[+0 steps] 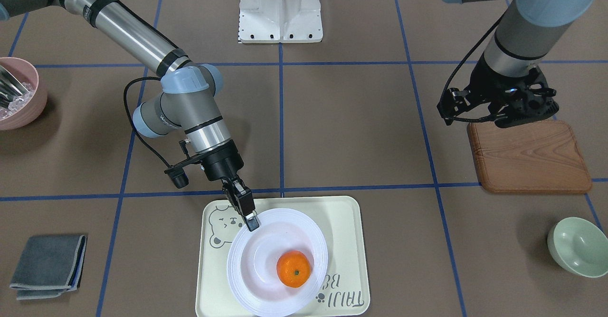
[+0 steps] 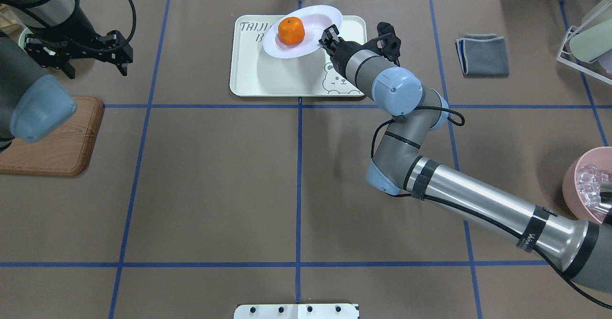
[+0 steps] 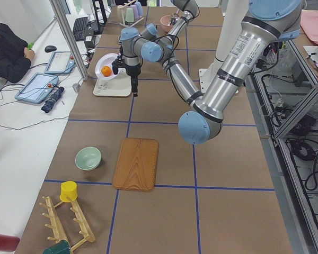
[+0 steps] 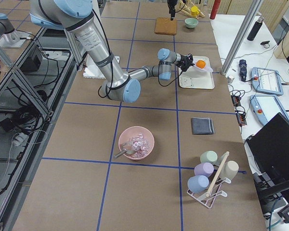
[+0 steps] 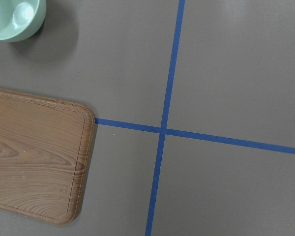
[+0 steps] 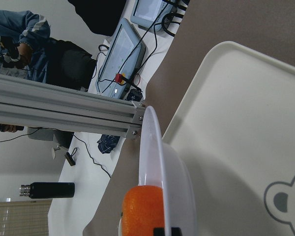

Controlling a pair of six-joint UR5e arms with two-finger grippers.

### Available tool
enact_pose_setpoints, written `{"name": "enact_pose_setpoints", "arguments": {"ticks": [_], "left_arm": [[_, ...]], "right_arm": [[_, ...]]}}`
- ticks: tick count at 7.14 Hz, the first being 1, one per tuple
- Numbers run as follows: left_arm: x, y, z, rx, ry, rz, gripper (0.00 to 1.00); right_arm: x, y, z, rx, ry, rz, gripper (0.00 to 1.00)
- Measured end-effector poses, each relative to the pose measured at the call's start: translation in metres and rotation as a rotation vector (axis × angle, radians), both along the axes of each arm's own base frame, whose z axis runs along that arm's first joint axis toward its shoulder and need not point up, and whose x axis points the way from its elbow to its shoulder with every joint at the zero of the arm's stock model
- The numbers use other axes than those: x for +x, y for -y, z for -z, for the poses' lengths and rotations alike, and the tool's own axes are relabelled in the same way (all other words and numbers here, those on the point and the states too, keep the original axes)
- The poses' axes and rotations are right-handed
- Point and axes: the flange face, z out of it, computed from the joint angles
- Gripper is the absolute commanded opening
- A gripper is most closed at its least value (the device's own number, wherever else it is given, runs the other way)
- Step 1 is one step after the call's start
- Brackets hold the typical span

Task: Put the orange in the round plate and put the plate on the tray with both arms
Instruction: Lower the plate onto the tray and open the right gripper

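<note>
At the left edge of the front-facing view a pink bowl [image 1: 19,93] holds clear lumps and a metal utensil, and a folded grey cloth [image 1: 47,265] lies in the lower left. The right arm [image 1: 128,32] comes in from the upper left and slants down toward the bottom centre. The right gripper [image 1: 251,222] is pinched narrow on the upper-left rim of the round plate [image 1: 256,260]. The plate hangs over the tray [image 1: 342,222] at the bottom centre, tilted. In the overhead view its shadow falls on the tray, so it looks raised off the surface. The orange [image 1: 294,269] sits inside the plate, right of its middle, stem dot up. The bear drawing shows at the tray's left end and the lettering at its lower right, partly covered by the plate. A white mounting base [image 1: 280,10] stands at the top centre. Further right a wooden board [image 1: 529,158] lies flat, and the left gripper [image 1: 515,105] hovers over its upper edge; its fingers are wide apart. A pale-green bowl [image 1: 579,245] sits in the lower right
</note>
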Motion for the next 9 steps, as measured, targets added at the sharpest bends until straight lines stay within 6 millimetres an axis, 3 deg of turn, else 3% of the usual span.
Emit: {"name": "enact_pose_setpoints", "arguments": {"ticks": [8,9], "left_arm": [[-0.001,0.000,0.000,0.002,0.002,0.001,0.98],[-0.001,0.000,0.000,0.002,0.002,0.001,0.98]], "right_arm": [[-0.014,-0.013,-0.010,-0.017,-0.006,0.074,0.00],[-0.015,-0.014,-0.012,-0.018,-0.007,0.077,0.60]]}}
